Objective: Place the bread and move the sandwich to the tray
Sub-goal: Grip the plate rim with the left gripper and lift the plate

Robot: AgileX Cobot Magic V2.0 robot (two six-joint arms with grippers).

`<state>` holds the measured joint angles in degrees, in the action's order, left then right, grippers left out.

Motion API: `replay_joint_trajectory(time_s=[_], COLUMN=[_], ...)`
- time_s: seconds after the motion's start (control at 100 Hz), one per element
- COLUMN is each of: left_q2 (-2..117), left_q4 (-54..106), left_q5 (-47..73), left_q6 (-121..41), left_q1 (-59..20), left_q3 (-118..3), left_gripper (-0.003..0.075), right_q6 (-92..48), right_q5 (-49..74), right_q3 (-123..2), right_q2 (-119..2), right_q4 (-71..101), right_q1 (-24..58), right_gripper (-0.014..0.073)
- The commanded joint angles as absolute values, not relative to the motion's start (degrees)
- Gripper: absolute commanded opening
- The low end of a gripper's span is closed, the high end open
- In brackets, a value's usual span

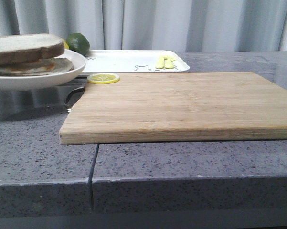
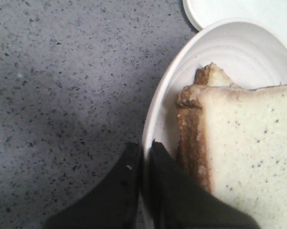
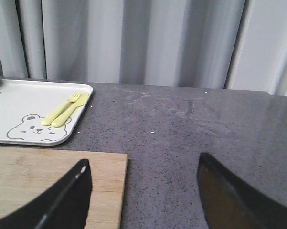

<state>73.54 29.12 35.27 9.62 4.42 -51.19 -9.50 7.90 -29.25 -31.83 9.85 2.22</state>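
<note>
The sandwich (image 1: 26,55) lies on a round white plate (image 1: 33,81) at the far left of the front view, raised above the counter. Its top layer is a thick pale slice of bread (image 1: 24,46) with a brown crust; a reddish-orange filling shows under it. In the left wrist view my left gripper (image 2: 143,148) is shut on the plate's rim (image 2: 155,109), right beside the sandwich (image 2: 248,143). The white tray (image 1: 119,61) with the bear drawing lies just behind the plate. My right gripper (image 3: 143,164) is open and holds nothing, over the cutting board's corner (image 3: 38,171) and the counter.
A light wooden cutting board (image 1: 181,105) fills the middle of the grey stone counter. A lemon slice (image 1: 103,78) rests on its far left corner. A lime (image 1: 78,43) sits behind the plate. A yellow fork and spoon (image 1: 165,62) lie on the tray. Curtains hang behind.
</note>
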Motion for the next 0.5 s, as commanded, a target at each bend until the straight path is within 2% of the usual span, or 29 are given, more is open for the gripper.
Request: replay_joint_trajectory(time_s=[0.0, 0.2, 0.49], left_q2=[71.4, 72.1, 80.1], left_q4=[36.3, 42.7, 45.0], left_q5=[30.9, 29.7, 33.0], left_q6=[7.5, 3.4, 1.4], left_q1=[4.2, 4.2, 4.2], left_q3=[-52.9, -54.3, -62.9], left_gripper=[-0.0019, -0.0019, -0.0019], right_q6=[-9.6, -9.6, -9.6], right_q5=[3.1, 3.1, 3.0], right_q3=[-30.9, -30.9, -30.9], right_q2=[-31.8, -31.8, -31.8], right_q4=[9.6, 10.8, 11.1], right_q1=[1.9, 1.9, 1.9], right_gripper=[0.0477, 0.0477, 0.0477])
